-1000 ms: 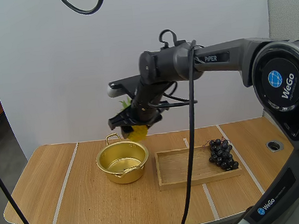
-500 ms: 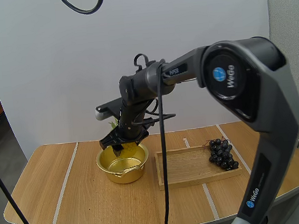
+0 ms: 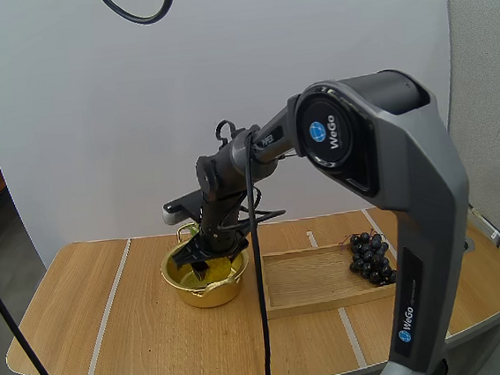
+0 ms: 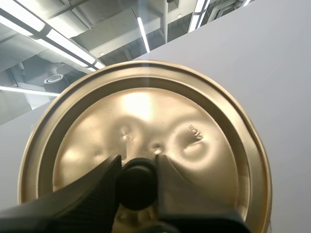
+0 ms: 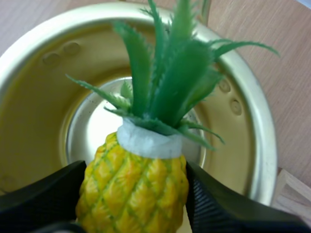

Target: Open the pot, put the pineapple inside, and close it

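A wood tray [image 3: 303,282] lies flat on the table [image 3: 141,340]. 1 bunch of dark grapes [image 3: 372,258] sits in the tray, at its right end.

"WeGo" in white beside a blue globe badge sat on the big joint cover of the right arm [image 3: 378,140] in the high view. A second "WeGo" ran along the same arm's lower link, down by the bench [image 3: 158,338] edge. White lettering on the forearm was too small to read. The lid [image 4: 146,111] top carried an embossed stamp ending in "cm", digits before it unclear.
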### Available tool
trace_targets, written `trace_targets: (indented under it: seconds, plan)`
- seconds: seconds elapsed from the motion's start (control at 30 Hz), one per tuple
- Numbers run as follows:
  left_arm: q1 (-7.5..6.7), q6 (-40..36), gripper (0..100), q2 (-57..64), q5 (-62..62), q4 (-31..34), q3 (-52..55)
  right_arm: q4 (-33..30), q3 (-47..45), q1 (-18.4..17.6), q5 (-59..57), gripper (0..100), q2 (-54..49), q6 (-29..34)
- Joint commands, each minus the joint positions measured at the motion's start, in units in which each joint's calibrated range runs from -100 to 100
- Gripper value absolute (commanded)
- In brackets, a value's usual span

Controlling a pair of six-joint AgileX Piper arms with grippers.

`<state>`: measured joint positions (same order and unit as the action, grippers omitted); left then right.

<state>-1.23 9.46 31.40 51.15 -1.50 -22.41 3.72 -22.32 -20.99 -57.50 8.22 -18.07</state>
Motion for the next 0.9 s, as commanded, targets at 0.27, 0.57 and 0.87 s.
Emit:
trace_targets:
  seconds: [0.27, 0.57, 0.87]
  plan:
    - [0.04, -0.39, 0, 0.39, -2.03, 0.06, -0.50, -0.49, 0.28, -0.66, 0.85, 0, 1.96, -1.59]
    - [0.04, -0.39, 0, 0.39, -2.03, 0.06, -0.50, -0.08, 2.15, -1.01, -0.65, 100, 1.96, -1.05]
    - [0.04, -0.39, 0, 0.39, -2.03, 0.06, -0.50, 0.30, 2.58, -1.01, -4.40, 100, 0.25, -0.58]
